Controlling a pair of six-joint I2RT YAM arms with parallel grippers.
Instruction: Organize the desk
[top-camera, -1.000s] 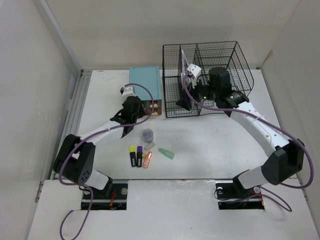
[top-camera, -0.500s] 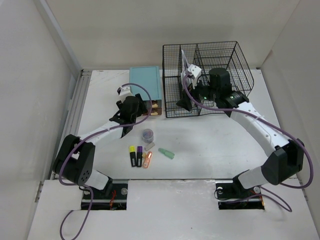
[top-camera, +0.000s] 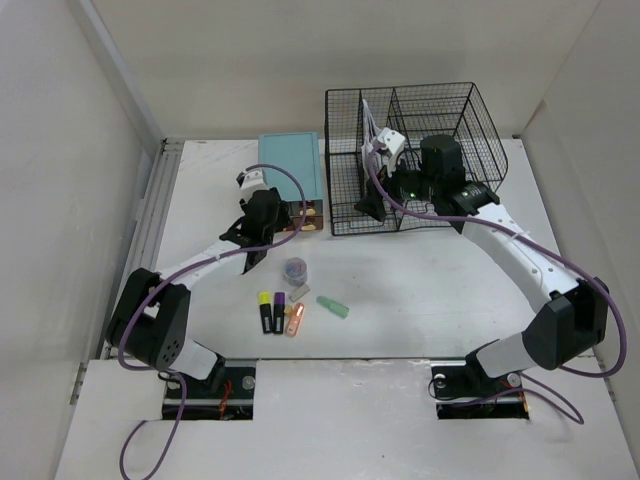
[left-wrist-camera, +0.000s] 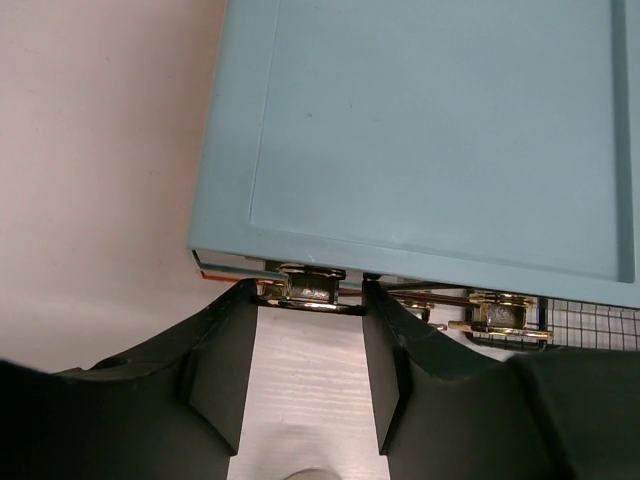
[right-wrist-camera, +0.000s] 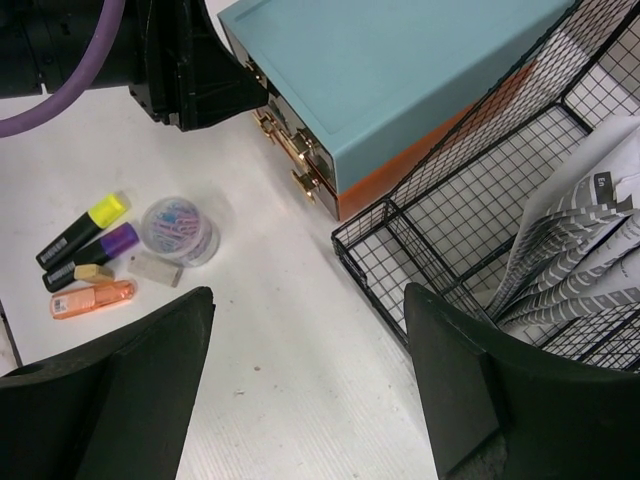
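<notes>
Your desk, the big matte-white tabletop, fills the middle of the top view, with a grey rail along its left edge. At the back of it stand a teal-topped drawer box and, just to the right, a black wire mesh rack with papers leaning in one compartment. Loose items lie near the front centre. There is a clear round tub of paper clips, with a small eraser just in front of it. A yellow highlighter, a purple highlighter and an orange highlighter lie side by side, and a green piece lies a little to their right. Your left gripper sits at the box's front, low over the desk. Its fingers are set to a narrow gap with a brass drawer handle between the tips, and you cannot tell whether they pinch it. Your right gripper hovers at the rack's front left corner, spread wide and holding nothing.
</notes>
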